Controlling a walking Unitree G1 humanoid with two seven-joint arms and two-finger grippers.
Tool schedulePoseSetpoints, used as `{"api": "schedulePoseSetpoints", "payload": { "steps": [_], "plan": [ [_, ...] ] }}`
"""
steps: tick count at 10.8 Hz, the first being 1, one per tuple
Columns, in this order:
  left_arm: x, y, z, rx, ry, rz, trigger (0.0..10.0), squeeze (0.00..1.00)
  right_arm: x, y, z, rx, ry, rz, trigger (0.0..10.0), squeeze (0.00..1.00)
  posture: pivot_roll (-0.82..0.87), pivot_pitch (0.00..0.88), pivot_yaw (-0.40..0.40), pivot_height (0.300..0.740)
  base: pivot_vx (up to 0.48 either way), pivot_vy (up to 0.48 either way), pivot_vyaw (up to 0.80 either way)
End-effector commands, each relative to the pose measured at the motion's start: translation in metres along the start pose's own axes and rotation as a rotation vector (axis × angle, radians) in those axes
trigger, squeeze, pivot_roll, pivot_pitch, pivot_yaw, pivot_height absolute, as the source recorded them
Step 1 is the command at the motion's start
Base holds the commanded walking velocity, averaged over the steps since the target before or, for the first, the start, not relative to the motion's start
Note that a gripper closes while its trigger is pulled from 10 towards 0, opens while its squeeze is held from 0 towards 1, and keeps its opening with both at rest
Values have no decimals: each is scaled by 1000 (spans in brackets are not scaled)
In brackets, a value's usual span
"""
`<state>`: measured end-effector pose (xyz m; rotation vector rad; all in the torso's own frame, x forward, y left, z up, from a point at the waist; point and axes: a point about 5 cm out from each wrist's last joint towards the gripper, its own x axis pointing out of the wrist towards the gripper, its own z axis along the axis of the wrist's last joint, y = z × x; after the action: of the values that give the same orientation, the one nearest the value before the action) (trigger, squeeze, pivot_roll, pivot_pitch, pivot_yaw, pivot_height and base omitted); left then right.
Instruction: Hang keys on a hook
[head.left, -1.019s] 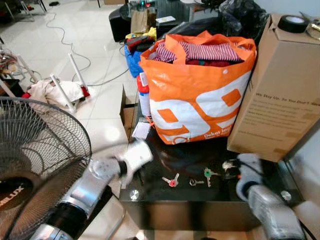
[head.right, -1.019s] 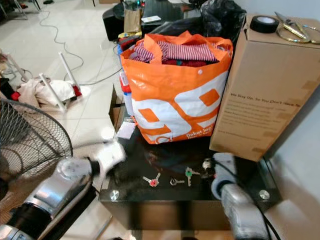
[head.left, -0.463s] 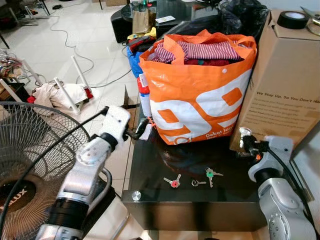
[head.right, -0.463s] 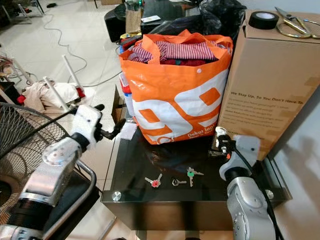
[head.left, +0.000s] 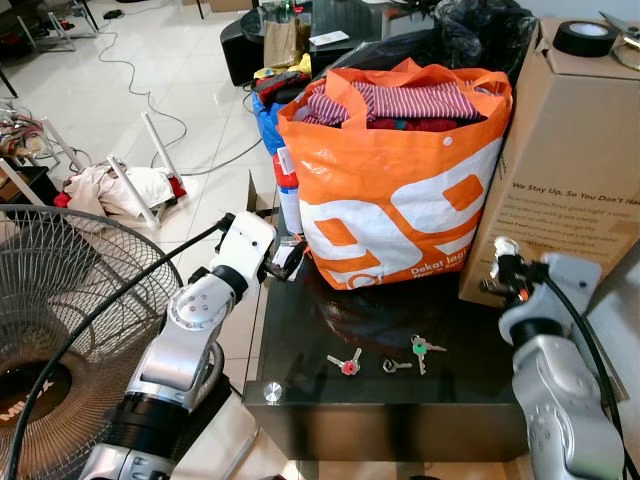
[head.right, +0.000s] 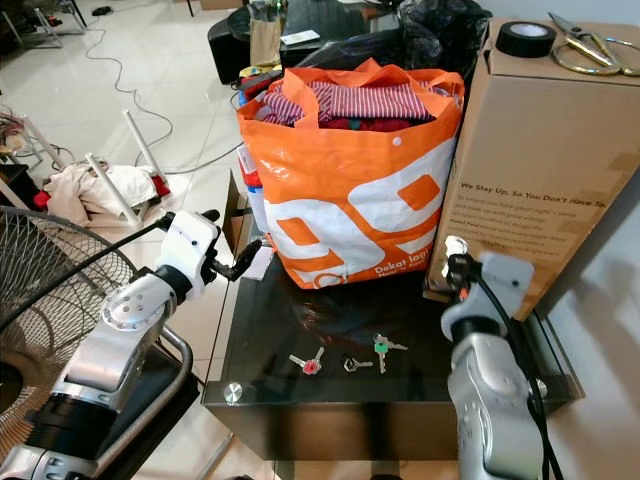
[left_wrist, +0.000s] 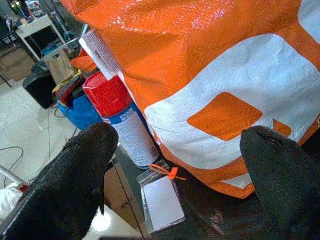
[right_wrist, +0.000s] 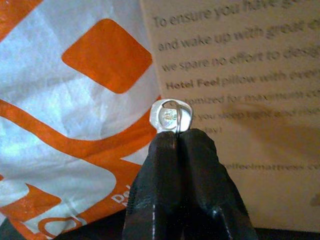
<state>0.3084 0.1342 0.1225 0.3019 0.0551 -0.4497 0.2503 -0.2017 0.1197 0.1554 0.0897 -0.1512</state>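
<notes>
The right pincer (right_wrist: 175, 137), raised beside the tan cardboard box (head.left: 575, 160), grips one silver key (right_wrist: 172, 116), the left pincer (left_wrist: 175, 165) gapes empty; three keys (head.left: 385, 358) remain on the black glass counter (head.left: 300, 340), hanging undone.

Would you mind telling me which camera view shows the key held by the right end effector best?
The right wrist view: the silver key sits close up, pinched between the shut fingers of the right end effector. In both eye views it is a small bright speck beside the cardboard box.
</notes>
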Motion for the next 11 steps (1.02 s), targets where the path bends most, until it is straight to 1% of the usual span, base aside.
{"api": "schedulePoseSetpoints", "payload": {
  "steps": [1, 2, 5, 11],
  "plan": [
    [0, 5, 3, -6, -3, 23, 10000, 0, 1, 5, 2, 3, 6, 18, 10000, 0, -230, 0, 126, 740, 0, 0, 0],
    [0, 4, 1, -27, 3, 33, 10000, 0, 3, 6, 4, -19, 7, 16, 10000, 0, -237, 0, 127, 740, 0, 0, 0],
    [1, 1, 1, -42, 4, 37, 10000, 0, 8, 3, 8, -52, 21, 5, 10000, 0, -242, 0, 124, 740, 0, 0, 0],
    [5, 2, 4, -37, -3, 39, 10000, 0, 11, 4, 10, -55, 26, -4, 10000, 0, -244, 0, 130, 740, 0, 0, 0]
  ]
}}
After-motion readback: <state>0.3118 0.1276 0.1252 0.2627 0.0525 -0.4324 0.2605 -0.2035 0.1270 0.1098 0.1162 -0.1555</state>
